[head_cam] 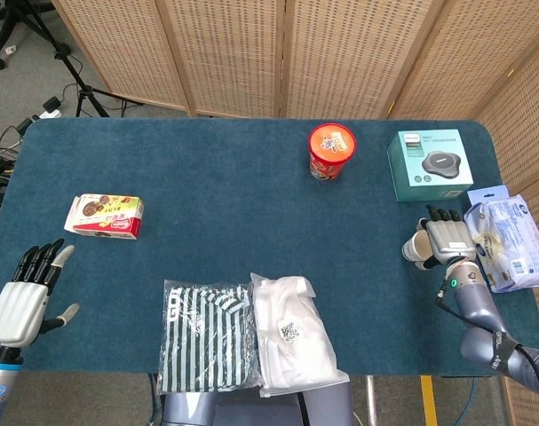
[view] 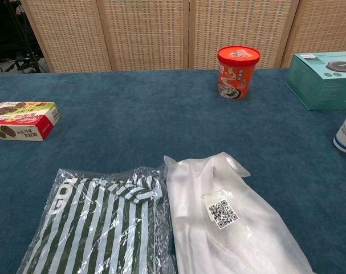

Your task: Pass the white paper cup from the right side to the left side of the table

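**Right robot hand at the cup**

Right robot hand [head_cam: 446, 240] wraps the white paper cup [head_cam: 416, 249], which I see standing at the worktop's [head_cam: 225, 204] right edge, near the teal box [head_cam: 429, 165] and a blue packet [head_cam: 509, 240]. Left robot hand [head_cam: 25, 297] hovers with fingers spread (holding nothing) near the cookie box [head_cam: 106, 216].

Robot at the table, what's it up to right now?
The robot is at the start of moving a white paper cup across the table. Its right hand is wrapped over the cup near the right edge, beside a teal box; whether the grip has fully closed is hard to tell. The left hand waits open at the near left corner.
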Robot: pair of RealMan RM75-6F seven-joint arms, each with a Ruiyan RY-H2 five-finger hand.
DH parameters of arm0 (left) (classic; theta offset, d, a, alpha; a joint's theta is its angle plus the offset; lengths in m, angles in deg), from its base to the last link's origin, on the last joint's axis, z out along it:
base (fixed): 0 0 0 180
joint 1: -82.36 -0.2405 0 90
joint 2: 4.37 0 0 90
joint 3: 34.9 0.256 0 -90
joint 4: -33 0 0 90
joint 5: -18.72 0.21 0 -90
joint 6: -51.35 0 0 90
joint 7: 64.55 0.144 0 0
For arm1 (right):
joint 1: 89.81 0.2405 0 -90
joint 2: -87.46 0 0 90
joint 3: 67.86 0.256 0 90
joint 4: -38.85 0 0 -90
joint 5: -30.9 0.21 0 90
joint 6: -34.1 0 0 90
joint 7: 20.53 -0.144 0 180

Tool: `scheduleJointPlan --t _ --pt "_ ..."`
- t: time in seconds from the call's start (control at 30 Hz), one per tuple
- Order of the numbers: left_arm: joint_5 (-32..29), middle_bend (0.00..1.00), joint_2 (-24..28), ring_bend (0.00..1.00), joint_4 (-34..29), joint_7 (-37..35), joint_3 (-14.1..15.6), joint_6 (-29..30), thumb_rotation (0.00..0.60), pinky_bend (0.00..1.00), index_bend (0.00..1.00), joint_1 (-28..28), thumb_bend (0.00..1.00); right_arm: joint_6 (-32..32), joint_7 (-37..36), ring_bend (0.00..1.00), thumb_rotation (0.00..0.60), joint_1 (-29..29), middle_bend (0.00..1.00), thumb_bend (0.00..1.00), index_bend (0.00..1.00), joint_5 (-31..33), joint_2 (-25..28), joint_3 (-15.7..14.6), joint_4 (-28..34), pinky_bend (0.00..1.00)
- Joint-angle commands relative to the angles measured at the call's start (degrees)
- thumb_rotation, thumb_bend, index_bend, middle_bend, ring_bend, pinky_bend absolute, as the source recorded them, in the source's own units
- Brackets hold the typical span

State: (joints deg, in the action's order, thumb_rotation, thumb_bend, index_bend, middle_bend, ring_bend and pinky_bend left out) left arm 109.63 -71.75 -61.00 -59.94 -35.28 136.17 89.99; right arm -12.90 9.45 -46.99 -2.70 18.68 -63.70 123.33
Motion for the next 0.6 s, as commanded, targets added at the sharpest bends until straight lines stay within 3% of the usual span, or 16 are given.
scheduleJointPlan --t 0.03,0.6 --pt "0.01 0.0 0.0 0.0 0.0 -0.01 0.02 -0.05 0.6 0.0 0.0 0.01 0.21 -0.05 0.05 0.0 0.6 0.12 0.0 0.23 0.31 0.2 -0.25 -0.21 -0.21 0.0" --pt "0.24 0.0 0.3 0.0 -0.15 -0.34 0.12 0.18 0.6 0.0 0.0 -0.11 0.21 -3.38 2.93 0.0 0.6 1.45 0.0 0.25 0.38 0.7 0.51 -0.8 3.37 0.0"
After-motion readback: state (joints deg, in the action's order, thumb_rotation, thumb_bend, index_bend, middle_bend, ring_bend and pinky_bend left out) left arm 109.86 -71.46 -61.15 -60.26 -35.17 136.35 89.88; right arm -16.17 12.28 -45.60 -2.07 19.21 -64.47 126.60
